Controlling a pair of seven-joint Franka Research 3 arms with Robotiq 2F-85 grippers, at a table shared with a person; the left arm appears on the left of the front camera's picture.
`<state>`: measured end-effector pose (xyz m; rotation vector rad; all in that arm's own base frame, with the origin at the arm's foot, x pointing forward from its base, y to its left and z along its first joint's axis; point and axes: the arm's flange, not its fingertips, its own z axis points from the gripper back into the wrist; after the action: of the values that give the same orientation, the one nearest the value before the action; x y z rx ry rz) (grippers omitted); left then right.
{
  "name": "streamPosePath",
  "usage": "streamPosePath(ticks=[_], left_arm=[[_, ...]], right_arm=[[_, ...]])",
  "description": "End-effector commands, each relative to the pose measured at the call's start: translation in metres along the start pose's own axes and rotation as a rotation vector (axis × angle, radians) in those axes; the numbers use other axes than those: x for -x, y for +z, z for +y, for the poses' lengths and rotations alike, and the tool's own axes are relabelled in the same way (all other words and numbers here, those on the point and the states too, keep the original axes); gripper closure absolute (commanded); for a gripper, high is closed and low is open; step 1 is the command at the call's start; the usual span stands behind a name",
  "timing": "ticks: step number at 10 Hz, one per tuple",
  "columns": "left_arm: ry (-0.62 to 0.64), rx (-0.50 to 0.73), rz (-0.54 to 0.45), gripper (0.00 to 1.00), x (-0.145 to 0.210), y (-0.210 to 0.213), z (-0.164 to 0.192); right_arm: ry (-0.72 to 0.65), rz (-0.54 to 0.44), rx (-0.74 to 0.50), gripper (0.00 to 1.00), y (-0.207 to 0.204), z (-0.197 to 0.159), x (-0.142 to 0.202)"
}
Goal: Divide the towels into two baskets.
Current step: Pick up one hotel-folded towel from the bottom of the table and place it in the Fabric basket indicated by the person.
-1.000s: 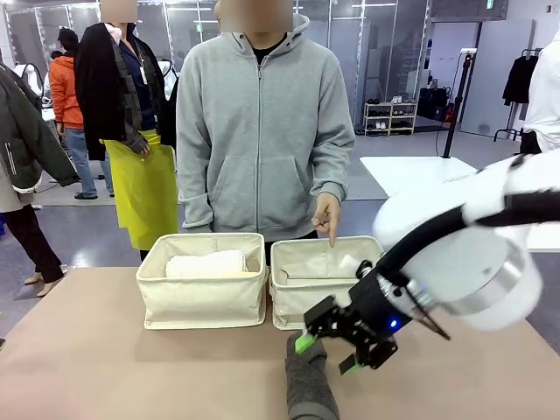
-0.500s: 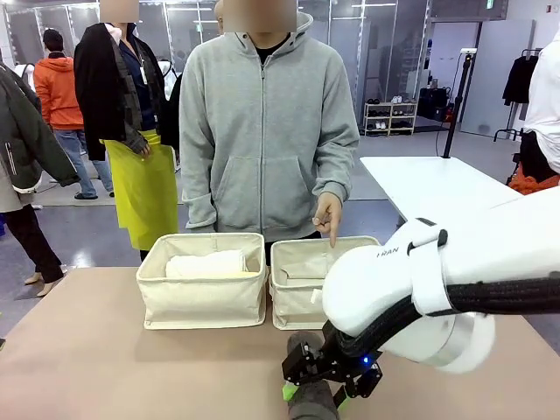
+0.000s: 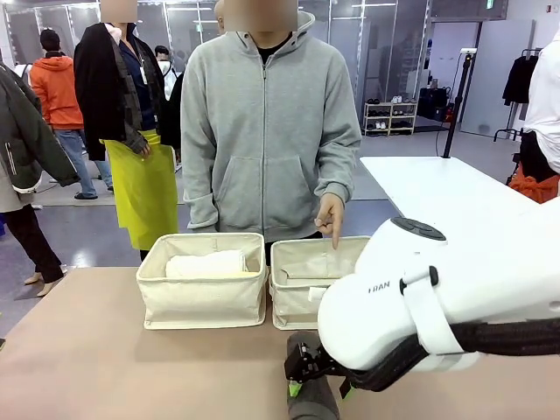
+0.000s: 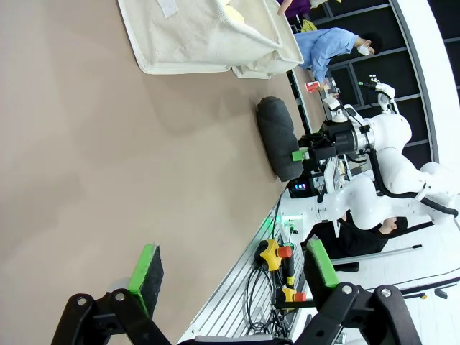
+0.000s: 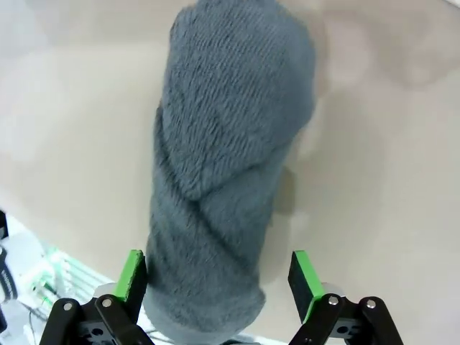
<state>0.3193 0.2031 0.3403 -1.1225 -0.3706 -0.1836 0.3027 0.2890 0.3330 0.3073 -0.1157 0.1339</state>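
Now right gripper (image 5: 219,284) (spread wide) straddles dark grey towel (image 5: 226,165).

Dark grey towel (image 5: 223,172), lying between the right gripper's fingers (image 5: 307,282): thick, rough terry cloth, matt. Finger pads: green, matt, rubber-like. Table (image 5: 388,180) beneath them: smooth, matt, tan. Baskets (image 3: 203,284) beyond the fingers: cream woven cloth, soft-walled.

A tan table (image 3: 105,350) spreads across the foreground. Beyond the table stands a white table (image 3: 437,188), and behind that a low shelf rack (image 3: 390,116).
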Motion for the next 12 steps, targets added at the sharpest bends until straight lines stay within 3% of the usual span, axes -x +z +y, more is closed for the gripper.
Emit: streamPosePath(ticks=[1, 3, 6, 7, 10, 11, 12], left_arm=[[-0.004, 0.005, -0.011, 0.00, 0.002, 0.001, -0.002], [-0.004, 0.005, -0.011, 0.00, 0.002, 0.001, -0.002], [-0.004, 0.005, -0.011, 0.00, 0.002, 0.001, -0.002], [-0.004, 0.005, -0.011, 0.00, 0.002, 0.001, -0.002], [-0.004, 0.005, -0.011, 0.00, 0.002, 0.001, -0.002], [-0.004, 0.005, -0.011, 0.00, 0.002, 0.001, -0.002], [-0.004, 0.005, -0.011, 0.00, 0.002, 0.001, -0.002]], right_arm=[[-0.036, -0.054, 0.027, 0.00, -0.014, 0.019, -0.011], [-0.040, -0.069, -0.022, 0.00, -0.024, 0.021, -0.017], [-0.043, -0.048, 0.005, 0.02, -0.033, 0.019, -0.021], [-0.018, -0.039, 0.013, 0.16, -0.035, 0.019, -0.021], [-0.017, -0.033, 0.018, 0.41, -0.035, 0.018, -0.020], [-0.018, -0.032, 0.016, 0.54, -0.034, 0.017, -0.020], [-0.021, -0.033, 0.015, 0.60, -0.033, 0.016, -0.020]])
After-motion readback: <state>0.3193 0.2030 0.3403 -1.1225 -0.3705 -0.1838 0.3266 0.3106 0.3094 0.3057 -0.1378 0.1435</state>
